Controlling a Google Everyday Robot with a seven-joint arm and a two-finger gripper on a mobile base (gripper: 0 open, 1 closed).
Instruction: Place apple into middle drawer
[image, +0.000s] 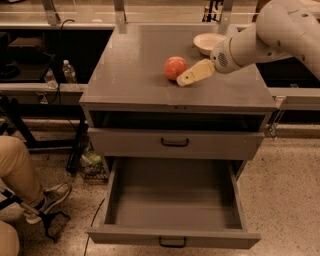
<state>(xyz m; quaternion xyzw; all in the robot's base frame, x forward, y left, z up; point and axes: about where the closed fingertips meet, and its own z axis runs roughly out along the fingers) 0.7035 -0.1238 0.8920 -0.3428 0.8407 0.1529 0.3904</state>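
Person's leg (15, 165): cut off at left edge.
Water bottle (68, 71): dim.
Middle drawer (172, 235): pulled open.
Apple (175, 67): on cabinet top (130, 75).
Gripper (184, 79): just right of apple, possibly touching; whether wide or closed cannot be told.
White bowl (207, 42): partly hidden by arm.

The apple (175, 67), round and red-orange with a pale sheen, sits on the cabinet top (130, 70) in the upper middle of the frame, with the gripper (186, 79) just beside it on the right. The middle drawer (175, 205), a deep grey tray with a black bar handle, stands wide open at the bottom centre.
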